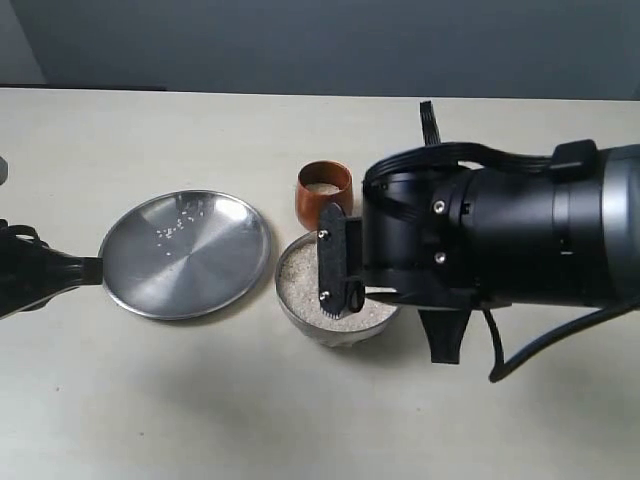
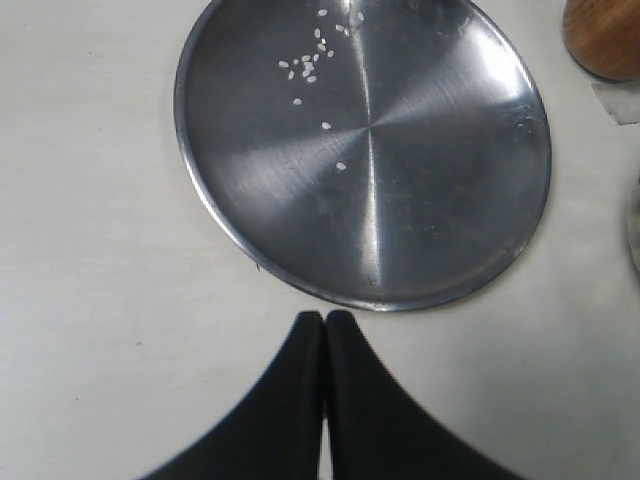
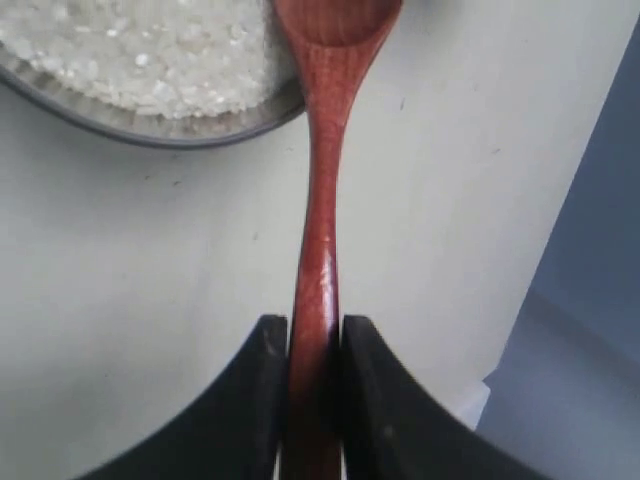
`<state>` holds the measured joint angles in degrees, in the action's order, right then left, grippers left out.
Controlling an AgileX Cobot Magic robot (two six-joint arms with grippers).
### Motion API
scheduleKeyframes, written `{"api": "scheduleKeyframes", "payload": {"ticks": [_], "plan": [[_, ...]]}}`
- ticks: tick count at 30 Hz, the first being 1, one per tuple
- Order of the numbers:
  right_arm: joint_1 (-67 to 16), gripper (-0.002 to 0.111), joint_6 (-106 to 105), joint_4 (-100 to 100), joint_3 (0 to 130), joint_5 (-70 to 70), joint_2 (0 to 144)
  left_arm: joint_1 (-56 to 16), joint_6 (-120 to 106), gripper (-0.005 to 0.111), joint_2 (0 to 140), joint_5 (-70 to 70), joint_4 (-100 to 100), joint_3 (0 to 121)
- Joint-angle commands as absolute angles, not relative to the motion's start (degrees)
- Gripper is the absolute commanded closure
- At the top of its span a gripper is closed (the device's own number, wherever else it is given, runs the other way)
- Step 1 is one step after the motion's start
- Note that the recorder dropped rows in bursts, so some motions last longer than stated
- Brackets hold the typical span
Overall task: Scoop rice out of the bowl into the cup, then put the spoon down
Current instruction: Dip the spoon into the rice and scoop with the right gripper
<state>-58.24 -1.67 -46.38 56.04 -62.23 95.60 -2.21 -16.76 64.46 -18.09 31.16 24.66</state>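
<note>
The steel bowl (image 1: 300, 318) holds white rice (image 1: 300, 275) and stands just right of table centre. Behind it is the reddish-brown cup (image 1: 324, 200), with a pale layer of rice inside. My right gripper (image 3: 313, 325) is shut on the slim handle of the wooden spoon (image 3: 320, 200). The spoon's head reaches over the bowl's rim (image 3: 150, 130), beside the rice (image 3: 150, 50). In the exterior view the right arm (image 1: 500, 235) hangs over the bowl and hides the spoon. My left gripper (image 2: 323, 320) is shut and empty, just off the plate's edge.
A flat steel plate (image 1: 185, 265) lies left of the bowl with several loose rice grains (image 2: 310, 65) on it. The left gripper (image 1: 90, 268) sits low at the plate's left side. The cup (image 2: 605, 35) shows at the corner of the left wrist view.
</note>
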Motion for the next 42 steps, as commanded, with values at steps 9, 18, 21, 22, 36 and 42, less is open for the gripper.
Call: {"api": "scheduleKeyframes", "payload": {"ticks": [9,18,21,22,36,42], "plan": [[-58.38,0.109,1.21,-42.20,56.43,-58.18,95.58,-2.36,-16.92,0.106,64.70,-17.62,31.16,24.97],[-58.26,0.109,5.92,-34.44,56.43,-53.52,91.70,-2.36,-16.92,0.106,64.70,-17.60,31.32,24.97],[-58.26,0.109,6.23,-31.93,56.43,-53.52,91.70,-2.36,-16.92,0.106,64.70,-17.60,31.32,24.97],[-58.26,0.109,6.23,-30.76,56.43,-53.08,91.70,-2.36,-16.92,0.106,64.70,-17.60,31.32,24.97],[-52.03,0.109,9.43,-24.93,56.32,-50.60,89.76,-2.36,-16.92,0.106,64.70,-17.60,31.32,24.97],[-52.03,0.109,9.59,-24.79,56.32,-50.20,87.17,-2.36,-16.92,0.106,64.70,-17.60,31.32,24.97]]}}
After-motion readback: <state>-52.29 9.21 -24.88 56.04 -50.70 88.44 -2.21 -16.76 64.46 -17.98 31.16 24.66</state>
